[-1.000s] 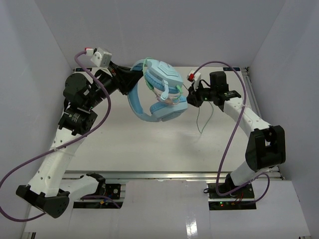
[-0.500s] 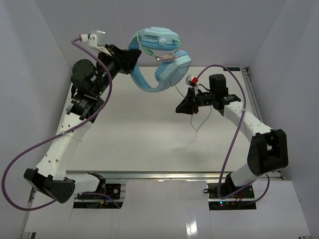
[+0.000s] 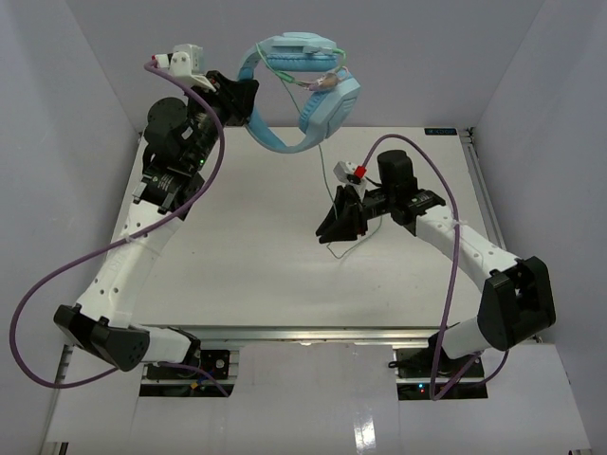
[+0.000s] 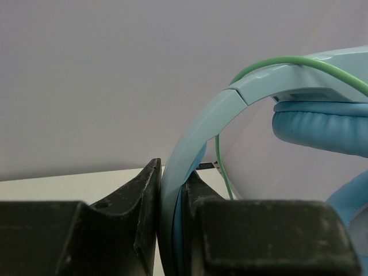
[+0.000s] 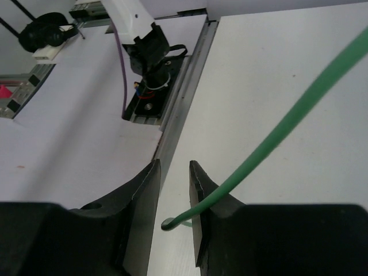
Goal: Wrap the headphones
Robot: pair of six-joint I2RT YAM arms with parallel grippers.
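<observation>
Holding headphones (image 3: 321, 102) aloft, left end effector (image 4: 171, 178) clamped on headband (image 4: 198, 129); cable (image 5: 287, 121) partly wound, tail at right end effector (image 5: 174, 172), can't tell if gripped.

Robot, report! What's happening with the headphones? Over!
Left gripper shut on headband of light blue over-ear headphones, aloft. Right gripper open, thin green cable crossing its finger. Nothing blocking.

You have a plain white table (image 3: 247, 265), boxed by pale walls (image 3: 285, 57) at the back and both sides, with a metal rail (image 3: 313, 332) along its near edge. The thin green cable (image 5: 287, 119) hangs down over it; whether its end touches, you cannot tell
</observation>
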